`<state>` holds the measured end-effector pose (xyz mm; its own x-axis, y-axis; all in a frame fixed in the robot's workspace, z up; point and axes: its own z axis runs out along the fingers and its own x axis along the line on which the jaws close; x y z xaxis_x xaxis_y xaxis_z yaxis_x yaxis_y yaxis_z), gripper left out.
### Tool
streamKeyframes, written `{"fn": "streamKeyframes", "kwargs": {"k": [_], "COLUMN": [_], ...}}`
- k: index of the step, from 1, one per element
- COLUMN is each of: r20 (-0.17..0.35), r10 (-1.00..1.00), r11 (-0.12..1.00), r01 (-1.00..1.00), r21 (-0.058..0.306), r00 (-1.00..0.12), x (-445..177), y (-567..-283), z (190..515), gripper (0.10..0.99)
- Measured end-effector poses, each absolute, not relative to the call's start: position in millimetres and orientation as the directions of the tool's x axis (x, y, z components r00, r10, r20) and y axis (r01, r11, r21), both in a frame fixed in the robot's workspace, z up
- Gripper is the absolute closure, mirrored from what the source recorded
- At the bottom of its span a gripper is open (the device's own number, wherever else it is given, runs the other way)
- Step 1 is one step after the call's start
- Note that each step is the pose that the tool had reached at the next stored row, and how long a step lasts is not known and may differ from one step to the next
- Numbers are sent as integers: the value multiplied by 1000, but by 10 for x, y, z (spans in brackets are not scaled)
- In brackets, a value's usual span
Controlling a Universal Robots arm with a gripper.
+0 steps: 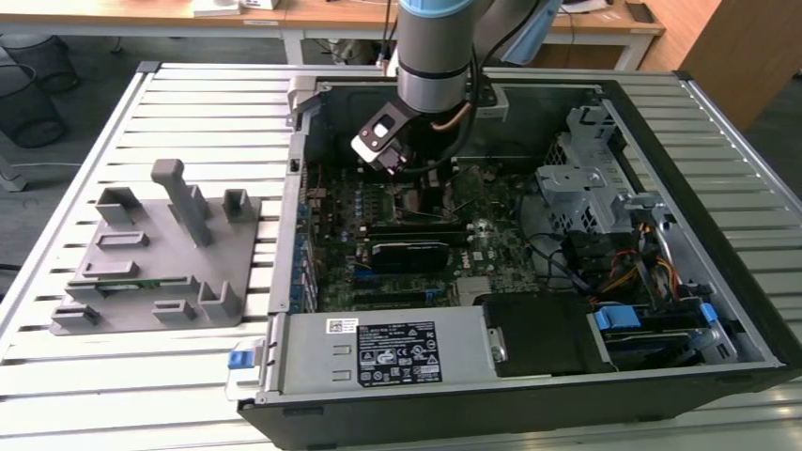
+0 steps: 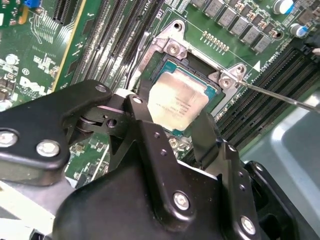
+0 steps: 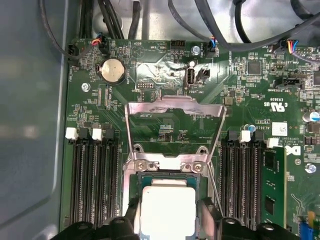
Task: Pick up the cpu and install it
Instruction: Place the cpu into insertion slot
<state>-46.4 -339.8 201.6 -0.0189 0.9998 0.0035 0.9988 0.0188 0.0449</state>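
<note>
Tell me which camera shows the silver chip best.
The second wrist view: most of the chip shows, at its socket. The first wrist view catches part; in the exterior view the arm blocks it.

A robotics laboratory or workshop was indicated. An opened desktop computer case was laid flat on a slatted metal desk, beside a grey fixture tray. A robot arm was poised over the exposed motherboard. Wooden-topped desks and wire waste bins were seen behind.
</note>
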Motion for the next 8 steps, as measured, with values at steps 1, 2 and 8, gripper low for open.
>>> {"fn": "streamKeyframes", "kwargs": {"k": [1,2,8], "r20": [3,3,3], "r10": [1000,1000,1000], "r11": [19,19,19], "r01": [999,999,999], "r21": [45,45,45], "r00": [-19,-19,-19], "x": [-464,-464,-464], "y": [-3398,-3398,-3398], "z": [2034,2047,2116], "gripper": [561,561,796]}}
